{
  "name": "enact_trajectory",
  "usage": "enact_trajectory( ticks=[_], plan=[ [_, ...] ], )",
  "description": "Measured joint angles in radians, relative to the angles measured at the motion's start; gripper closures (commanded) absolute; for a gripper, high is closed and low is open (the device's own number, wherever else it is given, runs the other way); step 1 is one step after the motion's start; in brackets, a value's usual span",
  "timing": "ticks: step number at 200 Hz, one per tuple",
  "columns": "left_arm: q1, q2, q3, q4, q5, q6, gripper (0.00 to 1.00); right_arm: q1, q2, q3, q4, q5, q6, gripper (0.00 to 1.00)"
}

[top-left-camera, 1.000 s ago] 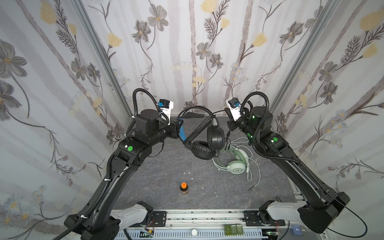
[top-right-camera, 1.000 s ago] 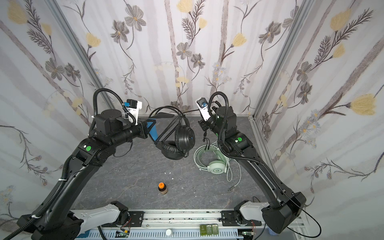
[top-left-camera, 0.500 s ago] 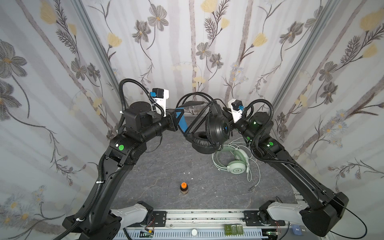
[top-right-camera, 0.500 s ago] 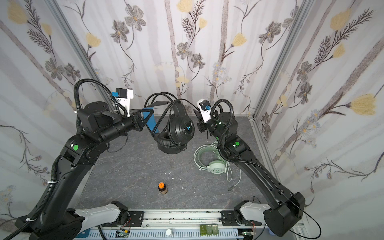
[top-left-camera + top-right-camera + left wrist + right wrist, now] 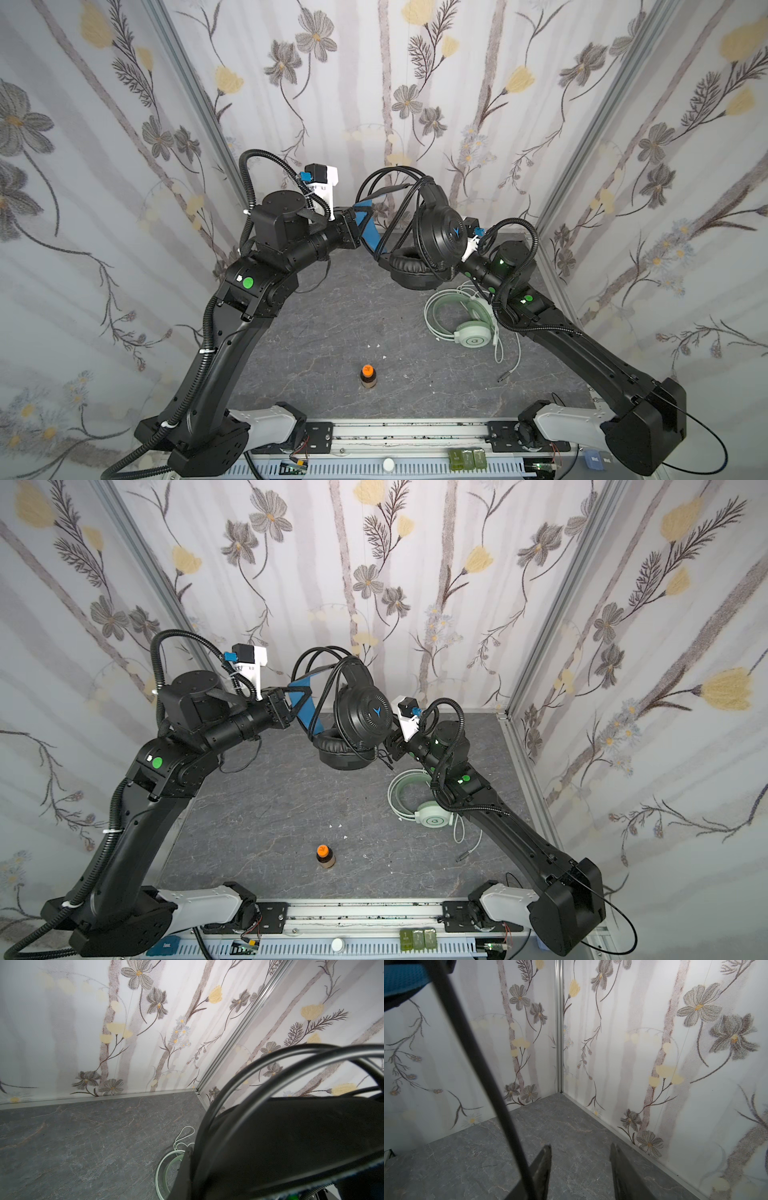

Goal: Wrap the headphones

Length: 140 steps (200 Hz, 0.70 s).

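Observation:
The black headphones (image 5: 440, 237) (image 5: 363, 717) hang in the air at the back middle. My left gripper (image 5: 359, 226) (image 5: 291, 706) is shut on their blue inner headband. Their black cable (image 5: 386, 183) loops round the band; in the left wrist view the band (image 5: 291, 1147) and cable (image 5: 270, 1059) fill the right of the frame. My right gripper (image 5: 390, 748) (image 5: 580, 1147) sits low behind the ear cup, open, with nothing between its fingers. The cable (image 5: 483, 1076) passes just beside one finger. The mint green headphones (image 5: 471, 332) (image 5: 432, 814) lie on the table at the right, cable loose.
A small orange-capped bottle (image 5: 368, 376) (image 5: 323, 856) stands near the front middle of the grey table (image 5: 332, 332). Flowered walls close in the back and both sides. The green headset's plug end (image 5: 503, 378) trails toward the front right.
My right gripper has opened and let go of the black cable, dropping behind the ear cup. The left arm has lifted the black headphones higher, and the ear cup has swung round toward the right.

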Motion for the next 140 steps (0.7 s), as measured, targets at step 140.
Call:
enact_trajectory(
  ticks=[140],
  plan=[
    [-0.003,0.033,0.016,-0.007,0.0,-0.033,1.0,0.024,0.11,-0.098,0.187,-0.11,0.134,0.39]
  ],
)
